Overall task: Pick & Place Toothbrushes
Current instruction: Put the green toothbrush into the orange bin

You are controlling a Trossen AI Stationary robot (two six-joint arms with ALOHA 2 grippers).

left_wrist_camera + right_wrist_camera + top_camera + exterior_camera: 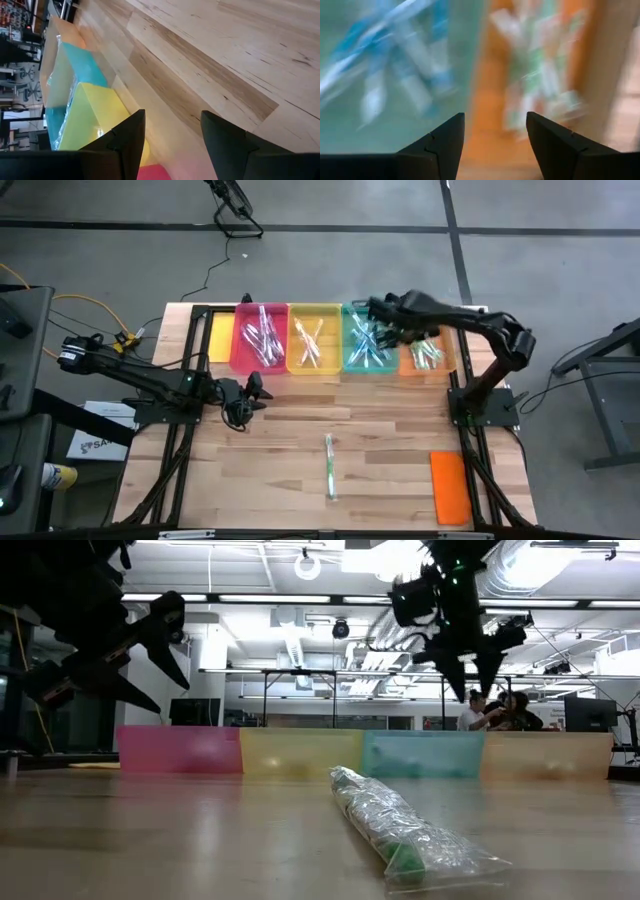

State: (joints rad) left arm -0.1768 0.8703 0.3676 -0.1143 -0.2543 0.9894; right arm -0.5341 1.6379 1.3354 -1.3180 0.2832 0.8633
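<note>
Pale wooden slatted surface (pixel 390 440). Four translucent plastic trays in a row along the far edge, pink (pixel 259 337), yellow (pixel 314 338), teal (pixel 366 340), orange (pixel 428 356), each held bagged toothbrushes: sorting looked mostly done. Right tool (pixel 378 312), fingers apart and empty, hung over the teal tray. Left tool (pixel 255 395), fingers wide and empty, hovered near the pink tray. One green-handled toothbrush in a clear bag (pixel 329 466) remained mid-surface, long axis running near-to-far.
</note>
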